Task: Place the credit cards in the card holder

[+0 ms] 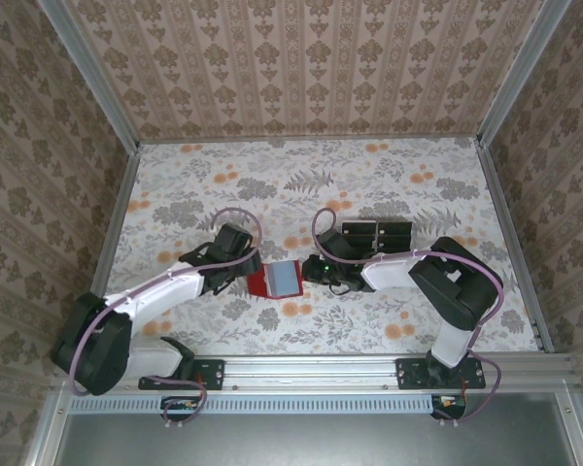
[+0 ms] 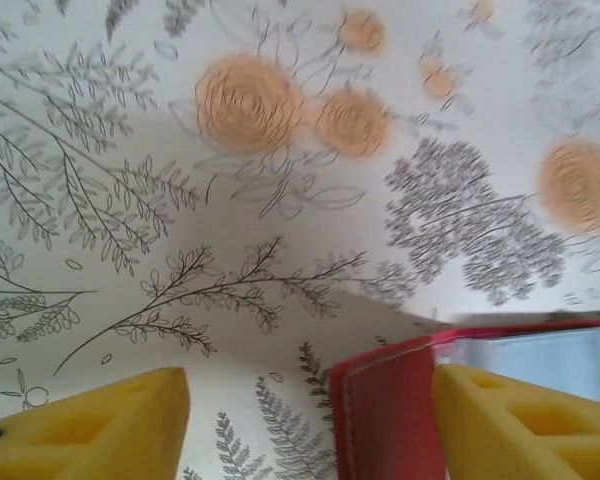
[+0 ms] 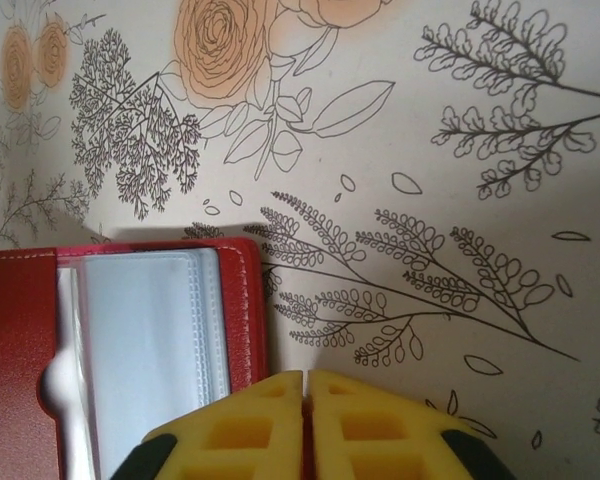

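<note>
Black-and-white arms, lilac cables, yellow hollow-celled claw fingers

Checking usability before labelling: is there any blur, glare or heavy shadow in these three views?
Top external: sharp and evenly lit, with soft shadows. Left wrist: the tablecloth print is blurred, a broad shadow lies across it, and there is a pale sheen on the clear sleeve of the card holder. Right wrist: crisp print, narrow shadow above the card holder.
</note>
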Available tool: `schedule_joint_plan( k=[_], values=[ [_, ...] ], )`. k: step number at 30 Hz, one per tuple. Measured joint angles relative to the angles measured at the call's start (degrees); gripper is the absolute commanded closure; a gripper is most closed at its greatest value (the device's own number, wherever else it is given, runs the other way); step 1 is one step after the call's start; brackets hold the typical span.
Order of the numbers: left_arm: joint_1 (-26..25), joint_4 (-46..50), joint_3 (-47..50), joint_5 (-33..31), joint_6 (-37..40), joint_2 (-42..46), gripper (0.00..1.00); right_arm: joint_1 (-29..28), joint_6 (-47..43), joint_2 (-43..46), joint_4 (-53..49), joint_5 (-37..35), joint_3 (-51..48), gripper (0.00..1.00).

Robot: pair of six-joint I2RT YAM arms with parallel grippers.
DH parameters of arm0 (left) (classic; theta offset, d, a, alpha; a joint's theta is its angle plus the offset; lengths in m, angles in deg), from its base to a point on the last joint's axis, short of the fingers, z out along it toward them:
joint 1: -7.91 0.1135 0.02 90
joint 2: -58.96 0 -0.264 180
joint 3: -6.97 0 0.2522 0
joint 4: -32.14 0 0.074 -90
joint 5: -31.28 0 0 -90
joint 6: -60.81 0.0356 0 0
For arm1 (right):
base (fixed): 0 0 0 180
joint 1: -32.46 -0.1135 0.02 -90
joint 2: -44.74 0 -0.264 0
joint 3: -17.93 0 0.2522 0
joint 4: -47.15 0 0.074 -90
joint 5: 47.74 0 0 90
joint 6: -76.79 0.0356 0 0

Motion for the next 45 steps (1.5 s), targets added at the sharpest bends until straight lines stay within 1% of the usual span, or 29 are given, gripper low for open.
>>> schedule_joint_plan(
  k=[3, 6, 9, 12, 15, 18, 24, 26, 33, 45],
  values=[
    [-0.33, 1.99, -0.90, 0.00, 0.57, 3.34, 0.25, -0.09, 0.11, 1.88, -2.08, 0.09, 0.00, 0.66],
    [-1.84, 3.30, -0.92, 0.00, 0.55, 5.60, 0.24, -0.26, -0.24, 5.75, -6.03, -0.37, -0.07, 0.58],
    [-4.15, 4.57, -0.92, -0.02, 0.39, 5.88, 0.24, -0.61, -0.70, 10.60, -9.33, -0.98, 0.07, 0.51],
    [-6.78, 5.66, -0.85, -0.70, -0.70, 5.77, 0.25, -0.98, -1.81, 13.60, -12.90, -1.16, 1.77, 0.48],
    [-9.16, 6.47, -0.11, -2.71, -3.21, 5.11, 0.26, -1.38, -3.39, 13.79, -15.72, -1.05, 5.01, 0.47],
    [-10.14, 7.82, 2.60, -4.72, -6.27, 4.70, 0.30, -1.81, -4.48, 12.79, -17.31, -0.68, 8.26, 0.48],
    [-10.14, 9.92, 8.11, -8.02, -11.26, 4.70, 0.43, -2.99, -5.35, 4.94, -18.03, 0.33, 14.21, 0.53],
    [-10.14, 9.94, 8.66, -8.72, -11.93, 4.72, 0.45, -3.34, -5.35, 2.34, -18.10, 0.76, 15.32, 0.54],
    [-10.01, 8.79, 8.81, -9.90, -12.61, 3.91, 0.46, -3.98, -5.31, -4.44, -18.14, 1.27, 17.05, 0.55],
    [-6.01, 3.87, 9.18, -9.16, -11.52, -0.04, 0.47, -3.98, -5.31, -5.75, -17.88, 1.27, 17.05, 0.55]
  ],
)
